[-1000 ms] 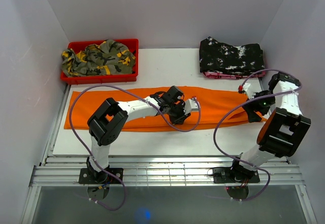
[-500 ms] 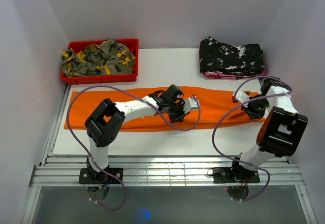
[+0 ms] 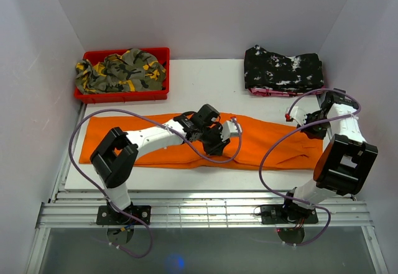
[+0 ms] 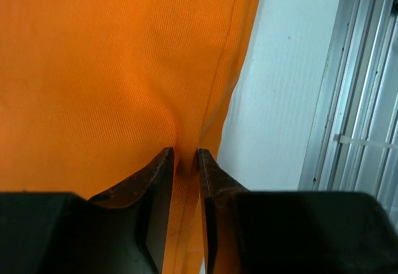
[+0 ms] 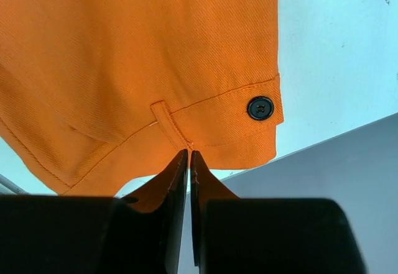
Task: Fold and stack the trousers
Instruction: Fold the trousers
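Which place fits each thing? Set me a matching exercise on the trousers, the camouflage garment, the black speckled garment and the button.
Things:
1 trousers
2 camouflage garment
3 black speckled garment
4 button

Places:
A in the red bin
B on the orange waistband
C far right of the table
D stretched across the table's middle

Pairs: 1-D, 2-A, 3-C, 4-B.
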Controlling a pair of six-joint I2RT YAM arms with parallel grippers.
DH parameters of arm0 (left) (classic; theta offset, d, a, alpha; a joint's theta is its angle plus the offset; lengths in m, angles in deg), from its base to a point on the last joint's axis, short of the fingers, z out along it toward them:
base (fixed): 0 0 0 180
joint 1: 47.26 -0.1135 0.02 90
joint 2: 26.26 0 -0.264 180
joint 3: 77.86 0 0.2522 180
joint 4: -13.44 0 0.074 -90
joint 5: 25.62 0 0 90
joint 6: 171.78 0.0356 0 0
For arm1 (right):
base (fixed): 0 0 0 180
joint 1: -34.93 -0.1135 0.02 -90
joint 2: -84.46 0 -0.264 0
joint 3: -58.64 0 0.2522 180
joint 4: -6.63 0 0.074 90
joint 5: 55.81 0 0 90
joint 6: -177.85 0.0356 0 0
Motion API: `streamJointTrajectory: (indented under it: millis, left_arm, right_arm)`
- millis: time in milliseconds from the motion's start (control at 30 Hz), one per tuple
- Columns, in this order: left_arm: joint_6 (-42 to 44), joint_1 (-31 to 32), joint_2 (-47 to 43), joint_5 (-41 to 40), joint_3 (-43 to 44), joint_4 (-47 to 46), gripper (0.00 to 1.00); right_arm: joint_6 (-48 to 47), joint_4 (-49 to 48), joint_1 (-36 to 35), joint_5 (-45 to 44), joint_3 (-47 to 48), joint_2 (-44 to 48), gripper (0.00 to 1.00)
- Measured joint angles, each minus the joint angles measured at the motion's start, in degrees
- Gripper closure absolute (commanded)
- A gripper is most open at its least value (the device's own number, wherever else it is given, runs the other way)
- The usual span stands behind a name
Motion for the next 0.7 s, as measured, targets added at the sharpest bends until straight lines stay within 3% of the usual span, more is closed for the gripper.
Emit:
streamJointTrajectory:
  millis: [100,200,467,600,700]
  left_arm:
    - [-0.15,0.11,1.66,-0.68,-1.14,0.61,0.57]
    - [-0.07,0.11,3.17,-0.66,-1.40,1.42,0.51]
    - [0.02,0.11,3.19,-0.31,-1.84,0.74,0.54]
    - [0.09,0.11,3.15,-0.28,-2.12,0.31,0.53]
    - [0.50,0.11,3.02,-0.63,-2.12,0.37,0.51]
  right_arm:
    - [-0.48,1.60,0.07,-0.04,0.07,-0.02,0.75]
    - [-1.20,4.81,0.24,-0.31,0.35,-0.04,0.69]
    - [2.01,6.38,0.59,-3.34,-2.84,-2.12,0.68]
    - [8.22,1.86,0.57,-6.03,-2.43,-12.26,0.67]
    - [13.44,3.41,0.35,-6.58,6.08,-18.60,0.67]
